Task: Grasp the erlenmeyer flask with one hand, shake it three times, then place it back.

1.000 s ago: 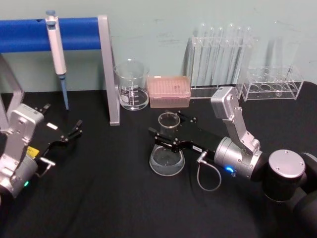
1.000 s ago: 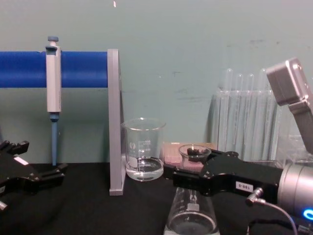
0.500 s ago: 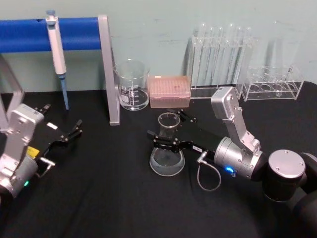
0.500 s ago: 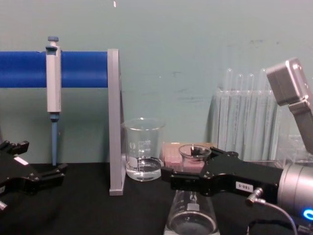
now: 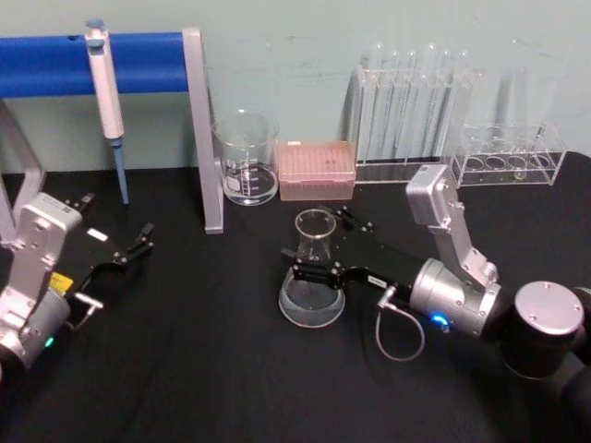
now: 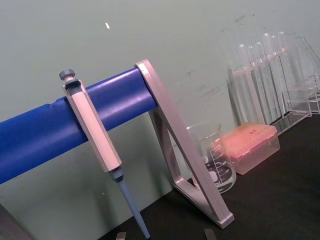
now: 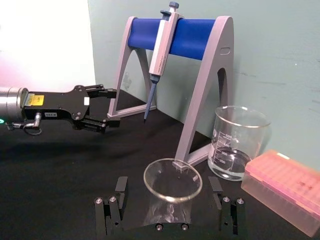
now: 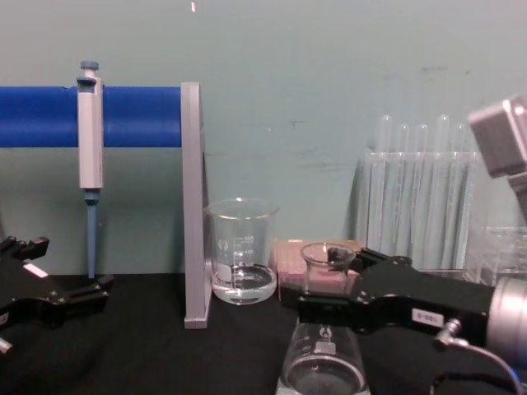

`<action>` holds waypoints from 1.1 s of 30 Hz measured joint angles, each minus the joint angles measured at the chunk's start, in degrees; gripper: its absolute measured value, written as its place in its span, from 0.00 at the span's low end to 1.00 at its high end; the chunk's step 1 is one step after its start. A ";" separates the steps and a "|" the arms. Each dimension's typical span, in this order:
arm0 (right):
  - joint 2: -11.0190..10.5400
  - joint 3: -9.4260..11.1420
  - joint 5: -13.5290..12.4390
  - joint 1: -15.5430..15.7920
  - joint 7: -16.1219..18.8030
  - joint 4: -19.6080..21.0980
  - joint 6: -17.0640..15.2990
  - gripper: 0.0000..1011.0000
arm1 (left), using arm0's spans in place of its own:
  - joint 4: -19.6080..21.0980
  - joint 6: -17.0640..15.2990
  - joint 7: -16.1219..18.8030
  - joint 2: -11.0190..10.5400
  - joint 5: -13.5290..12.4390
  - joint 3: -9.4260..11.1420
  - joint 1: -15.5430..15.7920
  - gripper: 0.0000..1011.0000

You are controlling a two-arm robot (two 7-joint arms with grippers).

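Flask (image 5: pixel 313 272) sits upright on the black table (image 5: pixel 203 369), centre of the head view, base flat, a little liquid in the bottom. Right gripper (image 5: pixel 325 251) comes in from the right at neck height. In the right wrist view the fingers (image 7: pixel 111 210) stand apart on both sides of the neck, with clear gaps and no contact; gripper is released, nothing held.

My read of the step: letting go of the neck after setting the flask down. To do it well:
- keep the neck centred between the fingers while backing off; it looks roughly centred
- grip below the flared rim, so the flare stops any slip during shaking
- open gently: it's glass, and the flask will tip if knocked
- back straight out; beaker (image 5: pixel 246 157) and tip box (image 5: pixel 315 170) are near, above it in frame

Left gripper (image 5: pixel 137 245) parked lower left, fingers apart, empty.
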State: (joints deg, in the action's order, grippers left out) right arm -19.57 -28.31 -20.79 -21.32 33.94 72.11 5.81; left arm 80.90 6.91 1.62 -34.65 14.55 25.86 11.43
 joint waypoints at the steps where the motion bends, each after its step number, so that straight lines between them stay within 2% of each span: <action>1: -0.25 0.06 -0.09 0.19 0.02 0.30 -0.04 0.99 | 0.00 0.00 0.00 0.00 0.00 0.00 0.00 0.99; 9: -3.69 1.43 -1.17 3.11 -0.16 4.14 -0.90 0.99 | 0.00 0.00 0.00 0.00 0.00 0.00 0.00 0.99; 14: -6.29 2.06 -2.03 4.75 0.88 6.40 -1.07 0.99 | 0.00 0.00 0.00 0.00 0.00 0.00 0.00 0.99; 21: -8.81 2.92 -3.15 6.55 1.71 8.81 -0.97 0.99 | 0.00 0.00 0.00 0.00 0.00 0.00 0.00 0.99; 28: -9.31 4.45 -3.37 7.56 -0.77 9.74 -0.56 0.99 | 0.00 0.00 0.00 0.00 0.00 0.00 0.00 0.99; 30: -8.99 5.04 -3.31 7.72 -2.06 9.75 -0.42 0.99 | 0.00 0.00 0.00 0.00 0.00 0.00 0.00 0.99; 33: -7.33 6.77 -2.65 8.07 -6.10 9.54 0.13 0.99 | 0.00 0.00 0.00 0.00 0.00 0.00 0.00 0.99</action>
State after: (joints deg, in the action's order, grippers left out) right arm -26.90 -21.54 -23.44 -13.25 27.84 81.65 5.94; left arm 80.90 6.91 1.62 -34.65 14.55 25.86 11.43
